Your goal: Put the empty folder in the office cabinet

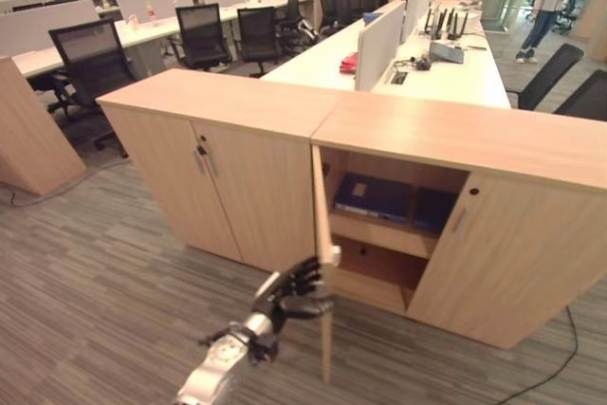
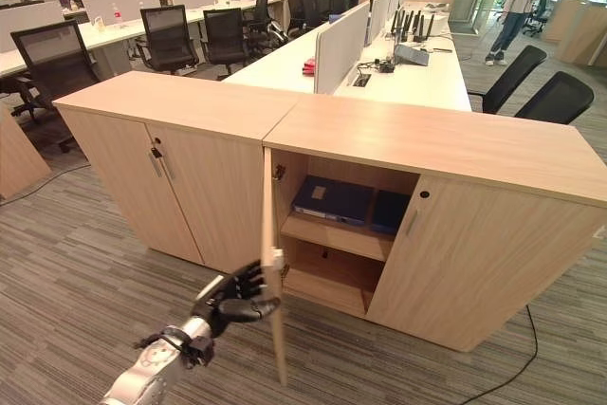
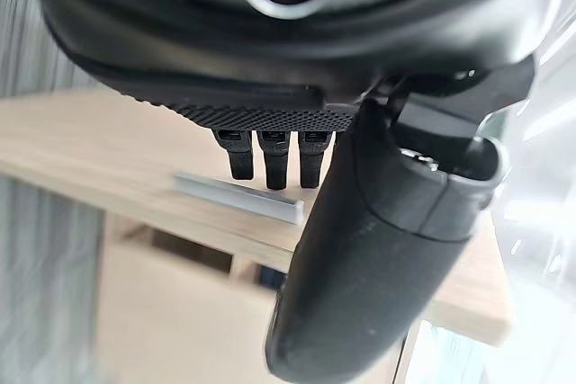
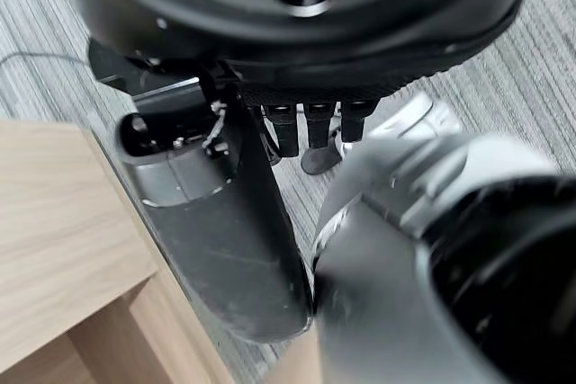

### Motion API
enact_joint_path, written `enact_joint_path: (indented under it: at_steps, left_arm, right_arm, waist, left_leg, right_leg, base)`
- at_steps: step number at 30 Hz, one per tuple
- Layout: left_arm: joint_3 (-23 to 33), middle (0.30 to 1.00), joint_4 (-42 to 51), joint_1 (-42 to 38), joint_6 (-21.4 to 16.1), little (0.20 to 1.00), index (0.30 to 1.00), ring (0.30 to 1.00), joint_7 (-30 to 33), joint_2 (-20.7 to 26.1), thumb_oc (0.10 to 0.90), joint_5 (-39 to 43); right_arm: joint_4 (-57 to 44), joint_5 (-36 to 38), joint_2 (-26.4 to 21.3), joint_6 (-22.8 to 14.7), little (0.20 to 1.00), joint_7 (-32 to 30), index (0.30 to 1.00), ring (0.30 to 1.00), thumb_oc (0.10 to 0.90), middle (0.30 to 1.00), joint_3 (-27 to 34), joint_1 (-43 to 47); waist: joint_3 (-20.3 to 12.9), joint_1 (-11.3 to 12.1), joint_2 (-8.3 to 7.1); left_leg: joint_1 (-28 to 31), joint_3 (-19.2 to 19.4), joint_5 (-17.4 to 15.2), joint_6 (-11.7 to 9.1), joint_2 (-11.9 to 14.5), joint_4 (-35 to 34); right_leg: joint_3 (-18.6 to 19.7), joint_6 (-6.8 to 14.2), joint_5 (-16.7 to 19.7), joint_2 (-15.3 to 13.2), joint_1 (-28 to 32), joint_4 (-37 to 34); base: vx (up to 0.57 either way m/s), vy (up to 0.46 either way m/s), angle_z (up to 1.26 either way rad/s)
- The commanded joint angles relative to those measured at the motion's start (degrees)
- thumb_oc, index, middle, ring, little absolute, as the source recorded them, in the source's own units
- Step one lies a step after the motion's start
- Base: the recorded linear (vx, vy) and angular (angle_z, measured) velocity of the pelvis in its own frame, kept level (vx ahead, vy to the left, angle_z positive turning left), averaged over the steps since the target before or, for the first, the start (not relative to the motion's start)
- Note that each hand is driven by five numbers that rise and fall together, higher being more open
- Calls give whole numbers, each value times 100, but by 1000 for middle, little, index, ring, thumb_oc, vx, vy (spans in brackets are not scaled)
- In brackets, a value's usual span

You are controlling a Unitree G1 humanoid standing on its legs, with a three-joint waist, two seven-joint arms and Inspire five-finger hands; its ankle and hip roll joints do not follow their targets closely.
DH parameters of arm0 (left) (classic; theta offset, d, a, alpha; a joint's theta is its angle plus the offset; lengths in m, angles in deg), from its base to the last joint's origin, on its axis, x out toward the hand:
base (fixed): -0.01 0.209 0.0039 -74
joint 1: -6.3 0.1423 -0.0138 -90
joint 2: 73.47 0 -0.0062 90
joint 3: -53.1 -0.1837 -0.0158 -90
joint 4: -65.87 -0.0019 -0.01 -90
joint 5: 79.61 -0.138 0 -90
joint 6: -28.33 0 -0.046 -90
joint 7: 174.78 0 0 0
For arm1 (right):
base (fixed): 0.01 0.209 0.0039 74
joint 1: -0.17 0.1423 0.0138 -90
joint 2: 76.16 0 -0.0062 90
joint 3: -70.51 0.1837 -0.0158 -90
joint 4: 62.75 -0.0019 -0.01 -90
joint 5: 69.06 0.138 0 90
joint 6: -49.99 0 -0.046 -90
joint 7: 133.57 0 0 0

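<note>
The office cabinet (image 1: 455, 135) is light wood, and its left door (image 1: 322, 234) stands swung out toward me. On its upper shelf lie a blue folder (image 1: 373, 194) and a darker blue one (image 1: 434, 208) beside it. The lower shelf (image 1: 379, 272) looks bare. My left hand (image 1: 294, 286) is high on the outer face of the open door. Its fingers (image 3: 274, 155) reach to the door's silver handle (image 3: 238, 197) and its thumb (image 3: 360, 267) stands apart from it. My right hand (image 4: 225, 240) hangs over the carpet with relaxed fingers (image 4: 310, 128) and holds nothing.
A second cabinet (image 1: 199, 168) with closed doors adjoins on the left. The right door (image 1: 503, 253) is closed. Behind are white desks (image 1: 446, 73) with dividers and black chairs (image 1: 90, 64). A person (image 1: 545, 2) stands far right. Striped grey carpet (image 1: 95, 282) lies in front.
</note>
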Motion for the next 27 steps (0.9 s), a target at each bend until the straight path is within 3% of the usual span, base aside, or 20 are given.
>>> enact_joint_path:
  at_steps: [1, 4, 8, 18, 22, 25, 27]
  left_arm:
    - [-569, 900, 1217, -1162, -369, 900, 900, 900, -957, -176, 800, 353]
    - [-997, 900, 1350, -1549, -504, 900, 900, 900, -1029, -254, 800, 504]
    - [-1020, 900, 1174, -1514, -667, 900, 900, 900, -967, -238, 800, 592]
    - [433, 900, -196, 30, -634, 900, 900, 900, -712, -269, 800, 307]
    - [678, 900, -3164, -6, -694, 900, 900, 900, -321, -619, 800, -2192]
    - [893, 900, -5807, -291, -711, 900, 900, 900, 99, -1163, 800, -3282]
    - [1030, 900, -6979, -336, -581, 900, 900, 900, 367, -1292, 800, -4048]
  right_arm:
    - [411, 403, 57, -165, 900, -49, 900, 900, 800, 900, -85, 412]
    - [337, 543, 96, -218, 900, -30, 900, 900, 800, 900, -241, 398]
    - [249, 527, 93, -286, 900, -9, 900, 900, 800, 900, -356, 382]
    - [552, 313, -74, -200, 900, 157, 900, 900, 800, 900, -74, 199]
    - [587, 290, -175, -149, 900, 147, 900, 900, 800, 900, -12, 393]
    - [597, 123, -194, -153, 900, 158, 900, 900, 800, 900, -131, 494]
    - [583, -112, -216, -109, 900, 201, 900, 900, 800, 900, -246, 553]
  waist:
    - [65, -136, 85]
    - [86, -222, 50]
    - [104, -244, -4]
    - [30, -109, -49]
    - [-27, -51, -35]
    - [-76, -75, -42]
    - [-127, -121, -66]
  left_leg:
    - [-21, 405, -841, 179, 6, 3]
    - [-32, 488, -855, 163, 47, 3]
    - [-54, 616, -858, 141, 108, 3]
    - [-102, 551, -837, 89, 166, 3]
    - [-101, 506, -826, 77, 161, 3]
    - [-102, 511, -803, 88, 142, 3]
    - [-69, 536, -816, 87, 134, 3]
  right_leg:
    - [-257, 129, -370, -4, -435, 481]
    - [-169, 125, -343, 53, -496, 435]
    - [-60, 114, -295, 142, -564, 335]
    - [-133, 48, -347, 200, -482, 263]
    - [-189, 19, -404, 197, -457, 311]
    - [-141, -4, -390, 189, -495, 372]
    - [-92, -18, -393, 192, -499, 406]
  base:
    - [-27, -20, -3]
    - [-23, -34, -6]
    - [-32, -58, -29]
    - [-8, -34, -6]
    - [-8, 7, 17]
    - [-10, 16, 2]
    - [13, 18, 2]
